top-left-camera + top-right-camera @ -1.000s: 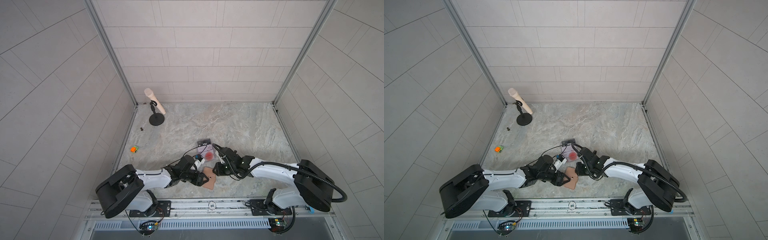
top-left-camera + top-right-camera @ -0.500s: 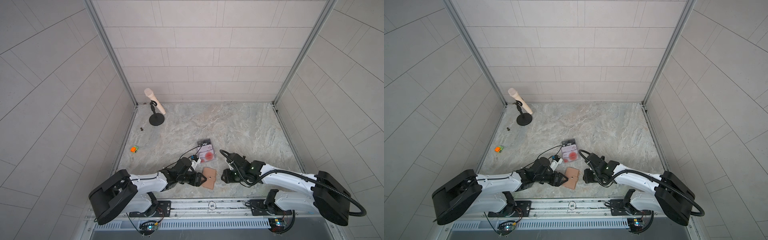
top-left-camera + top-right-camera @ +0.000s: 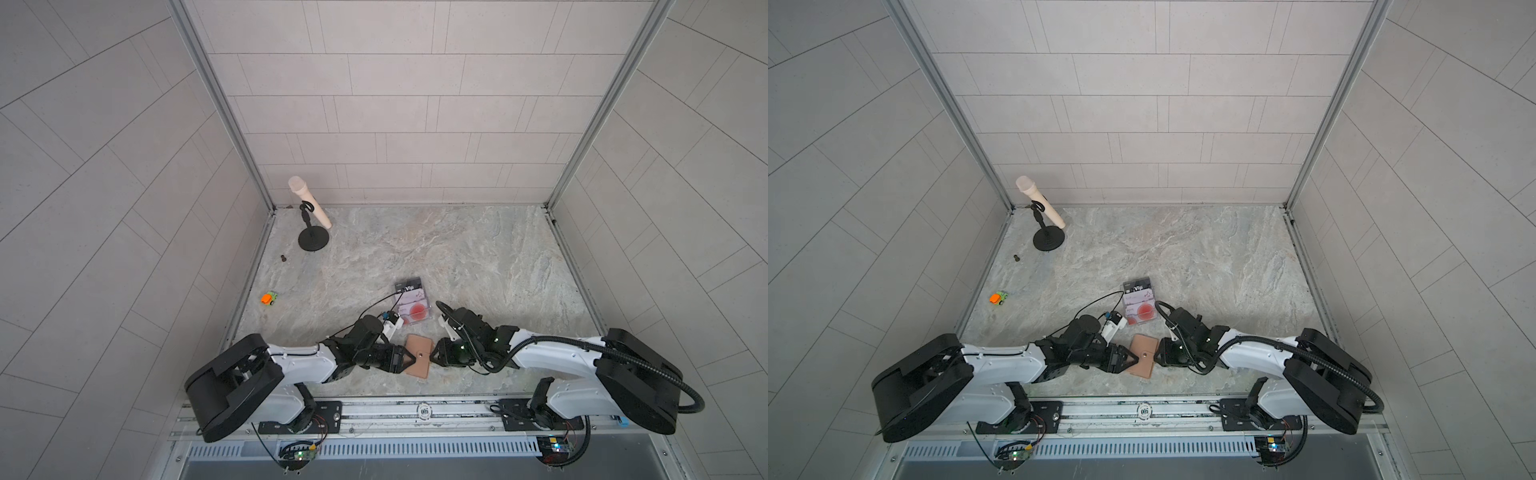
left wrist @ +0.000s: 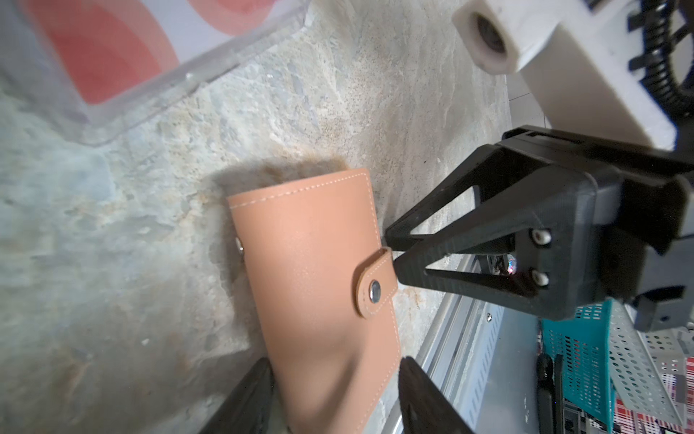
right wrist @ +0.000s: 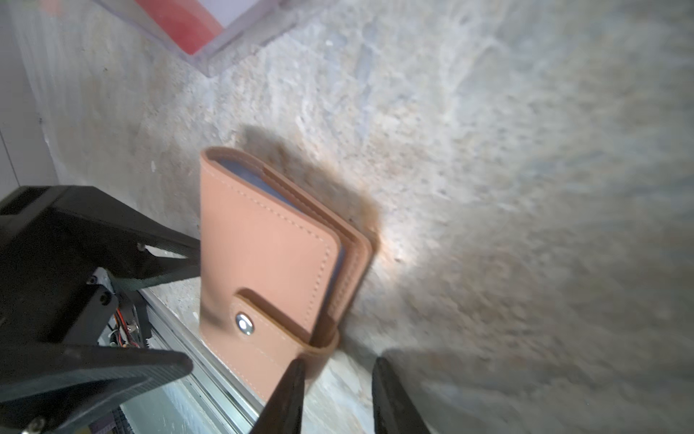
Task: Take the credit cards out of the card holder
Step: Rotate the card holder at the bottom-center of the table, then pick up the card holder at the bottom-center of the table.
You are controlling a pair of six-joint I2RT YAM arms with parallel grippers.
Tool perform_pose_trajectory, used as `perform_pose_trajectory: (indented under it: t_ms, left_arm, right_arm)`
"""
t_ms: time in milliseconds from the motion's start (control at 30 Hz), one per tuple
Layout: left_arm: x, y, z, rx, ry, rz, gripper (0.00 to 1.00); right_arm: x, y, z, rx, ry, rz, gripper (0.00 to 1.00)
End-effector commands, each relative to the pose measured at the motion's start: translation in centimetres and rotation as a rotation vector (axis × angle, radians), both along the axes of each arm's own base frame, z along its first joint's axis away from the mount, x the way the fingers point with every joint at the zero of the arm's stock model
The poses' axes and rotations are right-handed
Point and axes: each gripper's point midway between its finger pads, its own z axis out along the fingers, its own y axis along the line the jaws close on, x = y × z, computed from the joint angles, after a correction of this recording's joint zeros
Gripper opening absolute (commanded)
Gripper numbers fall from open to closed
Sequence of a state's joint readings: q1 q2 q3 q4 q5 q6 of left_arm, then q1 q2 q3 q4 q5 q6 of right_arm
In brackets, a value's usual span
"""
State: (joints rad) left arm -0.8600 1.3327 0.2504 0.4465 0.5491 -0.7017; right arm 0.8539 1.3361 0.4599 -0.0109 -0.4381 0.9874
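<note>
card holder (image 3: 417, 361): tan and folded shut, sitting near the front edge of the desk (image 3: 457, 257), between the two arms in both top views.
strap (image 4: 375, 285): wrapping round the holder's open edge onto the cover, with its snap (image 5: 244, 324) facing up.
inner leaves (image 5: 244, 176): pale blue, showing between the covers; whether cards are sitting in them cannot be told.
left fingers (image 4: 259, 398): gripping one end of the card holder, one on each side, both pressing on the leather.
right fingers (image 5: 289, 394): standing slightly apart with bare desk showing between them; the tips are reaching the strap's fold and clamping nothing.
clear tray (image 3: 400, 307): lying just behind the holder and apart from it, carrying a white card with a red disc (image 3: 415, 311) and a dark card (image 3: 409, 286).
microphone stand (image 3: 313, 239): standing in the far left corner.
orange toy car (image 3: 269, 298): sitting by the left wall.
</note>
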Motion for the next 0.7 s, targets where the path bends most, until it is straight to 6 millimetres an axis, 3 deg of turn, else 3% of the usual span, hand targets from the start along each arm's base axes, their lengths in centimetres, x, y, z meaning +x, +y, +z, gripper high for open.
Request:
perform_pose_trajectory:
  t_ms: [0,333,667]
  left_arm:
    - [-1.0,0.4,-1.0,-0.004,0.061,0.004,0.57]
    - [-1.0,-0.9,0.2,-0.116,0.099,0.018,0.54]
    - [-0.4,-1.0,0.9,-0.134,0.095,0.047,0.4]
  right_arm:
    - [-0.2,0.1,-1.1,-0.011,0.031,-0.023,0.33]
    - [0.2,1.1,-1.8,0.012,0.038,-0.027,0.3]
    - [0.3,0.8,-1.6,-0.002,0.016,-0.025,0.29]
